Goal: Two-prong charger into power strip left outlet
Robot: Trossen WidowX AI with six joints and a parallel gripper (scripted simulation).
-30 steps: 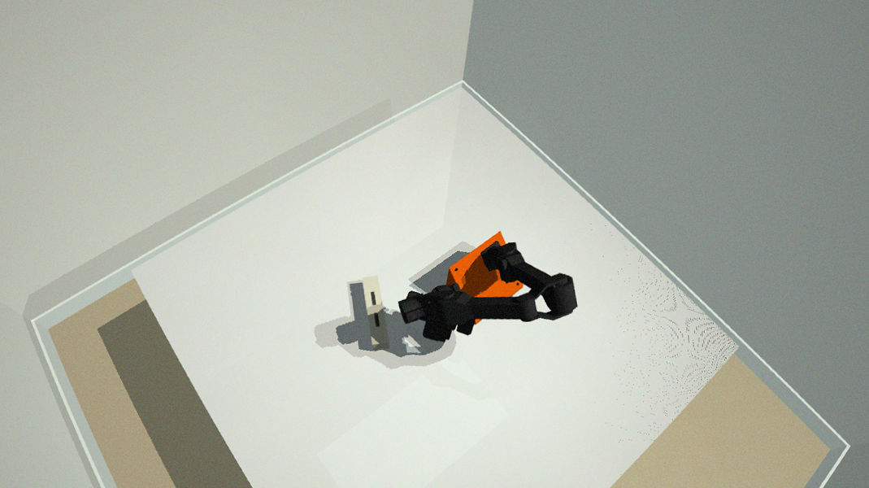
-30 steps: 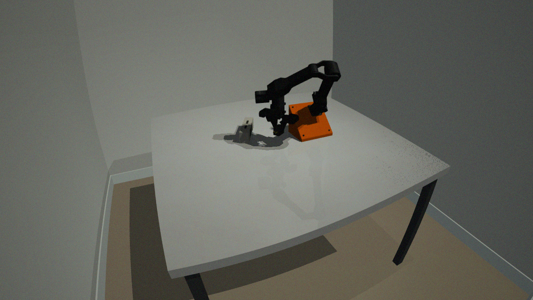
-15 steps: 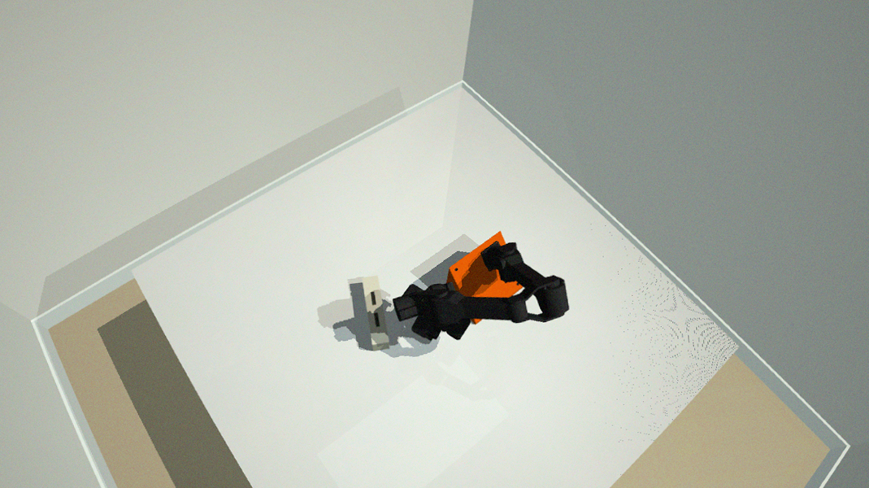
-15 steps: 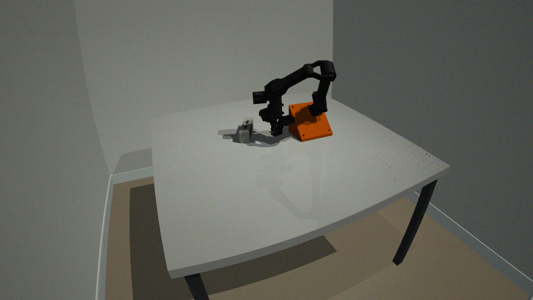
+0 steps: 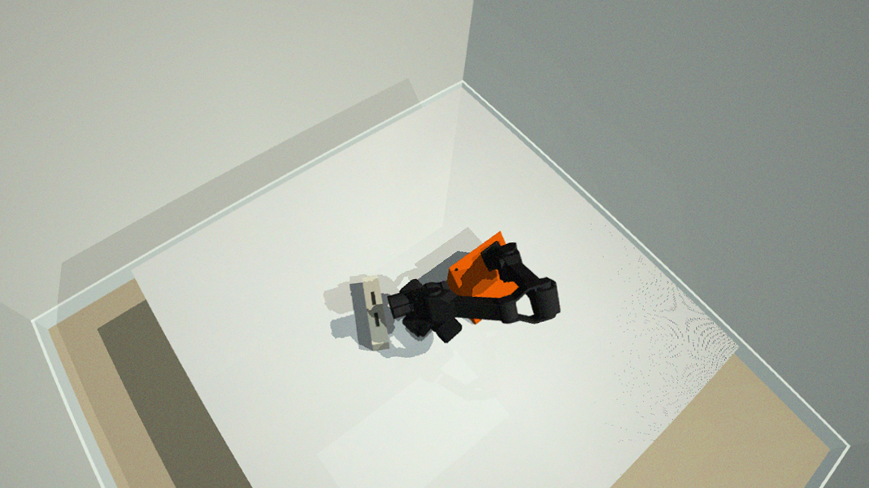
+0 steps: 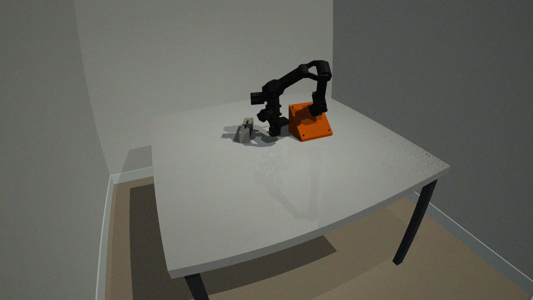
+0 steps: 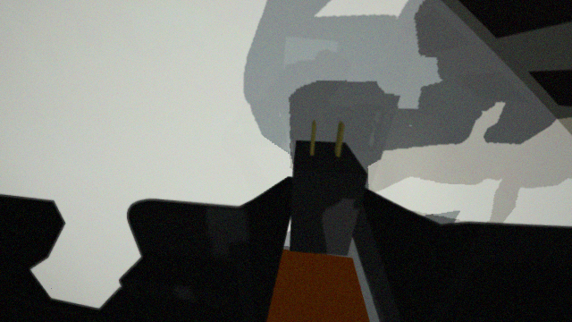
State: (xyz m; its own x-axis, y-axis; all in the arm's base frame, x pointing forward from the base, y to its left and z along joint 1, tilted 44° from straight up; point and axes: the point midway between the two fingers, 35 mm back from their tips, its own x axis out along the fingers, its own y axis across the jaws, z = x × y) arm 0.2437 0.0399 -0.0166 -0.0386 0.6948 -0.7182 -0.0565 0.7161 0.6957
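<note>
Misalignment risk: holding a black boxy charger with brass prongs (image 6: pixel 269 132) (image 7: pixel 328 192) in a partly closed black gripper (image 5: pixel 431 315) (image 6: pixel 273 132) (image 7: pixel 317 185), possibly meeting the grey slotted power strip (image 5: pixel 374 284) (image 6: pixel 245 137) (image 7: pixel 536 51) at left askew, jamming its shutter.

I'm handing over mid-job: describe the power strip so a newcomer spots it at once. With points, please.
On the white table (image 5: pixel 255 380) (image 6: pixel 223 208), find the black robot arm on its bright orange wedge-shaped base (image 5: pixel 474 274) (image 6: pixel 316 130). Beyond the arm's far side from that base stands a small, pale grey-beige block (image 5: pixel 377 339) (image 6: pixel 244 136). Unlike the dark arm and orange wedge, it has two dark slots on top.
</note>
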